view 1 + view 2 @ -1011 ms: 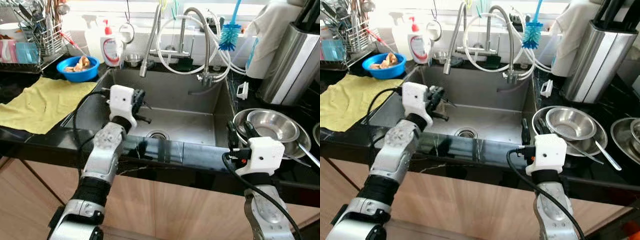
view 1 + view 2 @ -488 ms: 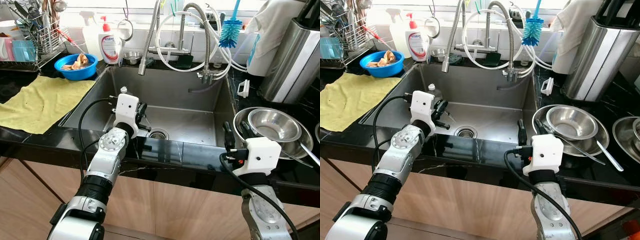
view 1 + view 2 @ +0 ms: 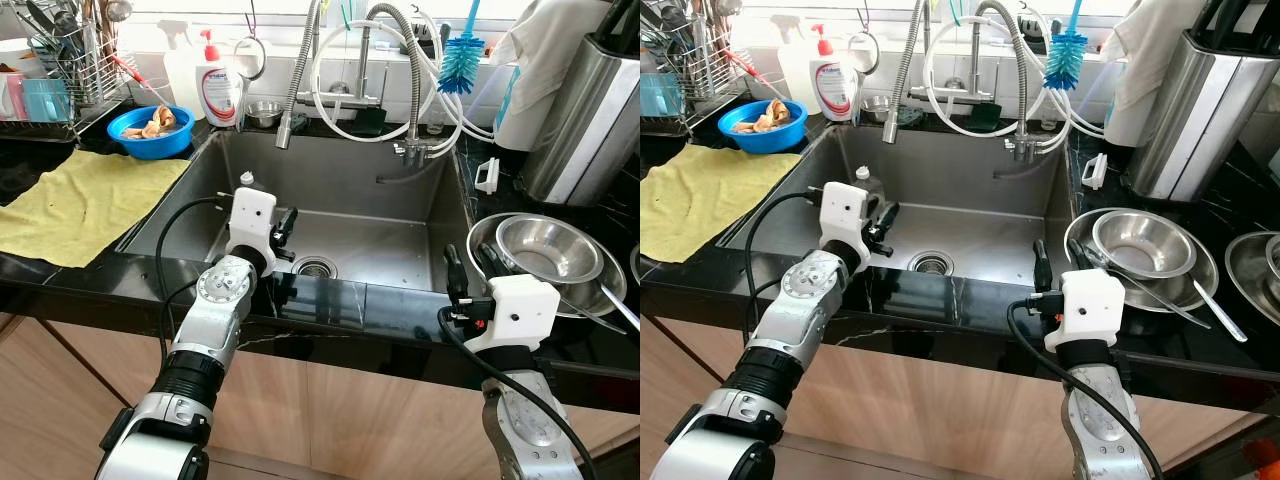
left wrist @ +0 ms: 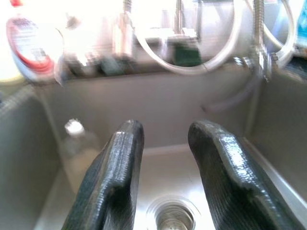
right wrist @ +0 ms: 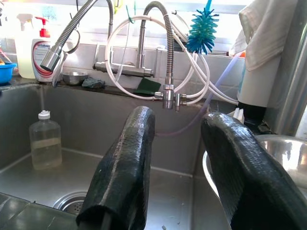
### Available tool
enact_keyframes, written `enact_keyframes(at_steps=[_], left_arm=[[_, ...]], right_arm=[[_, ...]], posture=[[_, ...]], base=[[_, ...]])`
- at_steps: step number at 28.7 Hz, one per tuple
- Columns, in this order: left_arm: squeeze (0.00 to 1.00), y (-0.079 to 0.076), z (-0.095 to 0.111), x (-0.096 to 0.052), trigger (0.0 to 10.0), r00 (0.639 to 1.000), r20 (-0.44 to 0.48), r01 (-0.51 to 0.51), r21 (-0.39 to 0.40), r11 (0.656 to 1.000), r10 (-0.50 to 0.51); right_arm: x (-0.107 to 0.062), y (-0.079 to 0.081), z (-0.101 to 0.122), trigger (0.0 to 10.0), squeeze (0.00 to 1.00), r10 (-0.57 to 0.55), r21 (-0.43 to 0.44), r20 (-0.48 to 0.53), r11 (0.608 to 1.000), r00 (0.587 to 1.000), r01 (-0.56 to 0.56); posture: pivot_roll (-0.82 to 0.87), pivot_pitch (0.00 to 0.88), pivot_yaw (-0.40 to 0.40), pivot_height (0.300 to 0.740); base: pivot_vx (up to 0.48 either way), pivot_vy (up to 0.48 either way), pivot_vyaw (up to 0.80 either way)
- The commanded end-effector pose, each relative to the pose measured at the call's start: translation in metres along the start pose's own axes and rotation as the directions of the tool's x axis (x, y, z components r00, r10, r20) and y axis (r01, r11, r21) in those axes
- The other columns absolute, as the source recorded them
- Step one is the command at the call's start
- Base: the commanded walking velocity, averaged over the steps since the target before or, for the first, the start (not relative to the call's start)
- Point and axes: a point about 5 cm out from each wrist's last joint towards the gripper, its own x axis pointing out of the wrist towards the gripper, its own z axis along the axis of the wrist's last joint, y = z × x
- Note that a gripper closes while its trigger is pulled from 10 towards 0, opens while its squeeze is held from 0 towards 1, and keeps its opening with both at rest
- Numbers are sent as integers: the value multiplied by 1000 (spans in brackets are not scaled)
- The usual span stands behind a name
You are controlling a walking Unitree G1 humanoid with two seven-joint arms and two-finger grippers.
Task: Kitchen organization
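At eleven o'clock from my left gripper (image 4: 160,163), fingers apart, stands an upright bottle (image 4: 76,151); right gripper (image 5: 180,163) gapes farther off.

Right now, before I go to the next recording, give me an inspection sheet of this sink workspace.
Surface: black counter around a steel sink; basin bare apart from the bottle.
Job's things: clear bottle with white cap standing upright in the sink's left part; stacked steel bowls on the counter to the right.
Clutter: yellow cloth, blue bowl, soap bottle, blue bottle brush, utensil rack.
Grippers: left pincer open, over the sink beside the bottle; right pincer open, at the counter edge by the bowls.
Cables: black cable looping off the left wrist; white hoses around the taps.
Surroundings: wood cabinet fronts below.
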Motion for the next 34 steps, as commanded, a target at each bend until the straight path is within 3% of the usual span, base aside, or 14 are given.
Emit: enact_keyframes(at_steps=[1, 4, 6, 9, 11, 16, 19, 21, 24, 34], left_arm=[[0, 9, 18, -3, 10000, 994, 108, -35, 61, 998, 28], [0, 26, 32, -16, 10000, 973, 220, -109, 173, 979, 69], [0, 30, 34, -23, 10000, 967, 246, -115, 207, 972, 62], [0, 42, 32, -38, 10000, 968, 243, -134, 259, 957, 70], [0, 59, 29, -51, 10000, 969, 233, -163, 326, 931, 88], [0, 71, 24, -66, 10000, 974, 205, -176, 390, 904, 101], [0, 86, 19, -92, 10000, 978, 167, -193, 468, 863, 128], [0, 96, 17, -102, 10000, 975, 155, -216, 487, 846, 159], [0, 98, 19, -109, 10000, 973, 156, -225, 488, 843, 169], [0, 81, 16, -129, 10000, 969, 149, -242, 452, 859, 195]], right_arm=[[1, 1, 0, 10000, 0, 6, 9, -5, 1000, 1000, -6], [0, 0, 2, 10000, 0, -6, 11, 6, 1000, 1000, 6], [0, -1, 2, 10000, 0, -6, 10, 8, 1000, 1000, 6], [-1, -1, 2, 10000, 0, -7, 7, 5, 1000, 1000, 7], [-3, -1, 1, 10000, 0, -2, 3, 2, 1000, 1000, 2], [-3, -3, 0, 10000, 0, -2, 0, -1, 1000, 1000, 2], [-2, -6, 0, 10000, 0, -4, -10, 0, 1000, 1000, 4], [-3, -8, 0, 10000, 0, -5, -15, 1, 1000, 1000, 5], [-4, -11, -1, 10000, 0, -9, -20, 0, 1000, 1000, 9], [-8, -11, -1, 10000, 0, -12, -17, 1, 1000, 1000, 12]], posture=[[-72, 0, 14, 740], [-71, 0, 15, 740], [-70, 0, 15, 740], [-68, 0, 14, 740], [-64, 0, 16, 740], [-60, 0, 17, 740], [-66, 0, 22, 740], [-63, 0, 25, 740], [-55, 0, 26, 740], [-54, 0, 28, 740]], base=[[0, 0, 0], [0, 0, 0], [0, 0, 0], [0, 0, 0], [0, 0, 0], [0, 0, 0], [0, 0, 0], [0, 0, 0], [0, 0, 0], [0, 0, 0]])
